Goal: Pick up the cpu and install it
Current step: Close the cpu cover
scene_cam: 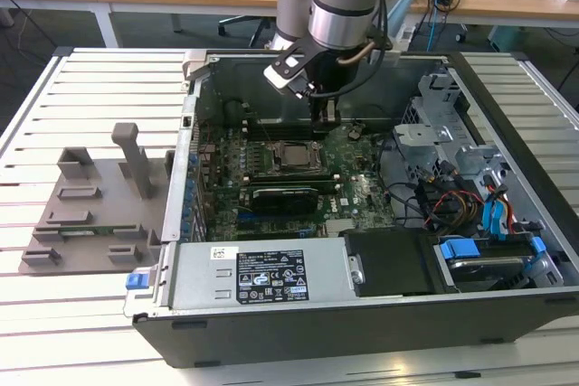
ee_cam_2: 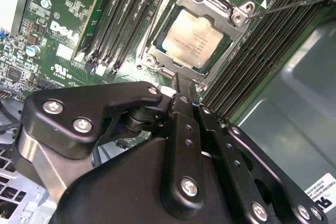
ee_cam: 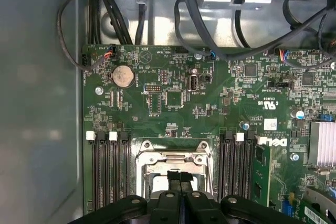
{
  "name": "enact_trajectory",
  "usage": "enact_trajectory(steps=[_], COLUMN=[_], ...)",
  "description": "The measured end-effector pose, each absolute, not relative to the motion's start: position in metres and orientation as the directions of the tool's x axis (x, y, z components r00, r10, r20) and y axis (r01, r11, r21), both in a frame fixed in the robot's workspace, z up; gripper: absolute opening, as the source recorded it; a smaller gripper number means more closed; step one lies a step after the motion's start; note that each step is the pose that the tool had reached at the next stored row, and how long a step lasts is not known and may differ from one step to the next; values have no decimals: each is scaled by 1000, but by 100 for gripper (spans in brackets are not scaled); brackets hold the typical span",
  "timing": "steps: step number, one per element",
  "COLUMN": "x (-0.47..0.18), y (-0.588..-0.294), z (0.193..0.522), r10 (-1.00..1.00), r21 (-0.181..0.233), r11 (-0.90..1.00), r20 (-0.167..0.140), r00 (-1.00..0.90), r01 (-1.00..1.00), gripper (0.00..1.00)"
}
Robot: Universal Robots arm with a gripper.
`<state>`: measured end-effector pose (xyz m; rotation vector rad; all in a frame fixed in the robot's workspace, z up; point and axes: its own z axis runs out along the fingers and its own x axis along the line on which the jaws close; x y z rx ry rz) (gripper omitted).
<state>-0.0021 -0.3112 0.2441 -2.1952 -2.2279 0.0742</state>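
Nearest, in the first wrist view: the hand (ee_cam: 178,178), closed, fingers pressed together on nothing. Just past the tips, in the second wrist view: the cpu (ee_cam_2: 191,39), lying flat inside the socket frame (ee_cam_2: 153,59) on the motherboard (ee_cam_2: 63,3). Likely light, stiff, slick on its metal lid and fragile underneath; best taken by two opposite edges. Farther out, the open computer case (scene_cam: 271,282). Beyond, toward the exterior view's left, a grey tray (scene_cam: 90,196) on the slatted surface (scene_cam: 54,97).
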Motion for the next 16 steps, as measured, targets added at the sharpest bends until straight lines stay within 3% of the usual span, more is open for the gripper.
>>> enact_trajectory(steps=[16], x=[-11], y=[-311], z=[233], r10=[1000], r21=[-43], r11=[14], r20=[-24], r00=[-15], r01=[999], gripper=[11])
